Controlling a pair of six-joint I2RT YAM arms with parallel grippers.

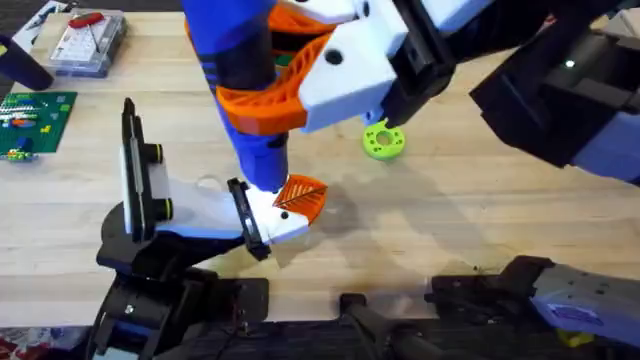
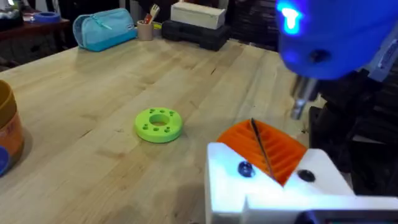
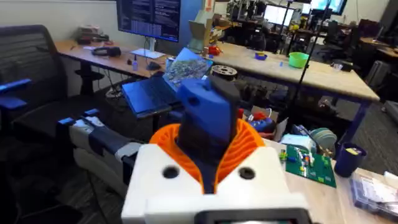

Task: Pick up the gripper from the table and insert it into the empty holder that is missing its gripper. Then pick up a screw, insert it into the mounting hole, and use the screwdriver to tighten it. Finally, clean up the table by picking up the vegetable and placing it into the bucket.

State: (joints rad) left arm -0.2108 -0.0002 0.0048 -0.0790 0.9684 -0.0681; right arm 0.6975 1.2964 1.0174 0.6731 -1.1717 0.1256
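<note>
At the far left of the overhead view a green circuit board [image 1: 35, 118] lies on the table [image 1: 480, 220], with a clear plastic box [image 1: 88, 42] holding a small red-handled tool behind it. Nearer the middle, the left arm lies low across the wood, and its end effector [image 1: 290, 205] is held above the table with its white fingers and orange ribbed pads [image 1: 305, 192] pointing toward the centre; the left wrist view shows the orange pads [image 2: 264, 146] set close together with a thin dark line between them, but whether they are clenched on anything cannot be told. Directly above that end effector stands the screwdriver [image 1: 245, 90], upright, its thick blue body held in the right end effector [image 1: 300, 85], whose white fingers and orange pads are clamped around it. The right wrist view shows the blue body [image 3: 208, 118] rising between those orange pads [image 3: 249, 146]. In the left wrist view the metal tip [image 2: 301, 96] hangs just above the left end effector's orange pads. Right of the screwdriver, a bright green ring with holes [image 1: 383, 140] lies flat on the table, well apart from both arms. In the left wrist view the bucket [image 2: 9, 134] stands at the edge, its orange-yellow wall with a blue band low down.
</note>
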